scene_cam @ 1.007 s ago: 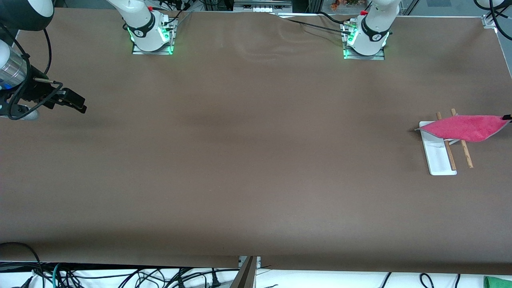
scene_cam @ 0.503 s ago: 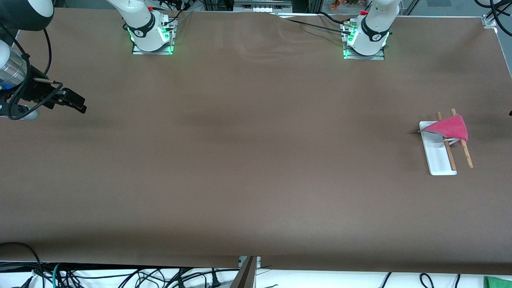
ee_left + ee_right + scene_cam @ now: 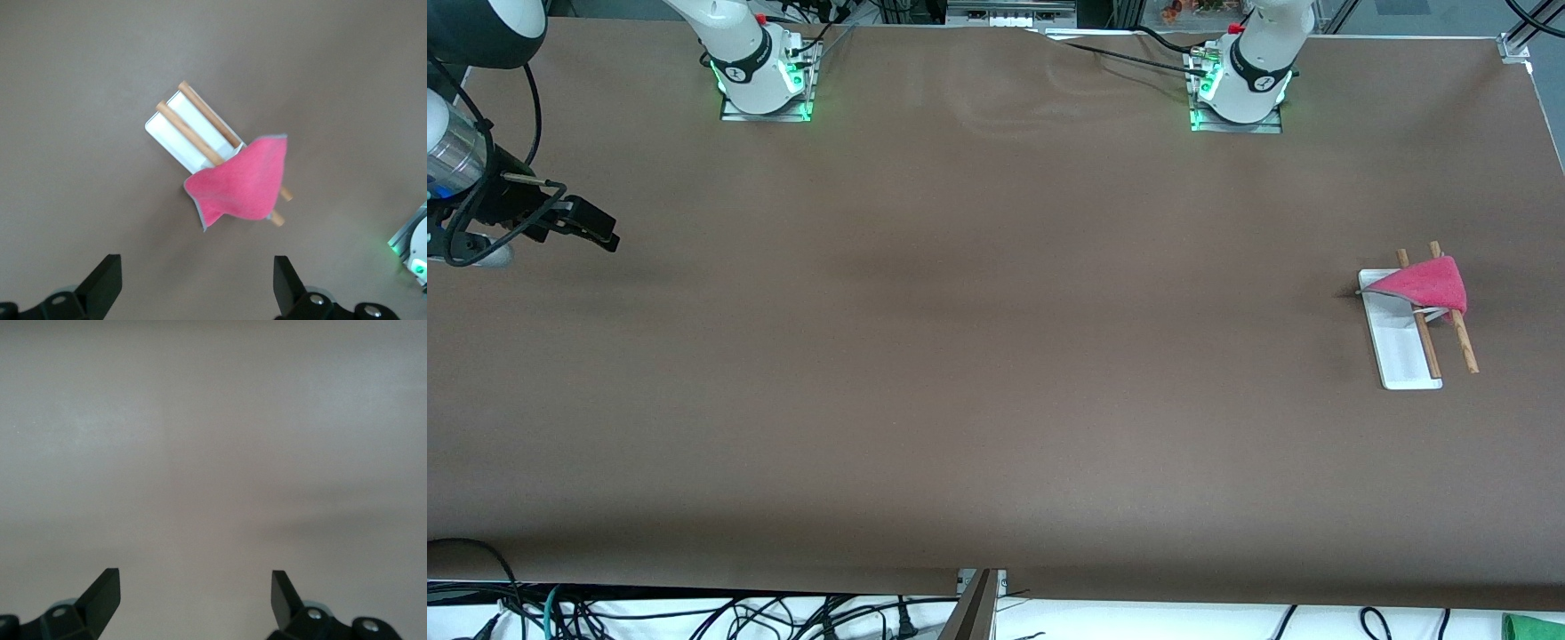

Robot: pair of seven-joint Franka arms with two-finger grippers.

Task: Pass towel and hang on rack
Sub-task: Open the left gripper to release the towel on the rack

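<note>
The pink-red towel [image 3: 1427, 284] hangs draped over the rack [image 3: 1398, 342], a white base with two wooden rods, at the left arm's end of the table. In the left wrist view the towel [image 3: 243, 183] covers one end of the rods above the rack's white base [image 3: 179, 131]. My left gripper [image 3: 198, 283] is open and empty, up in the air over the table beside the rack; it is out of the front view. My right gripper [image 3: 596, 227] is open and empty over the table at the right arm's end, and its wrist view [image 3: 195, 593] shows only bare table.
The brown table [image 3: 978, 356] is bare apart from the rack. The two arm bases [image 3: 765, 76] stand along the edge farthest from the front camera. Cables hang below the nearest edge.
One second ago the towel was stretched out from the rack toward the left gripper at the frame edge. It has since been let go and hangs on the rods; the left gripper has left the front view.
</note>
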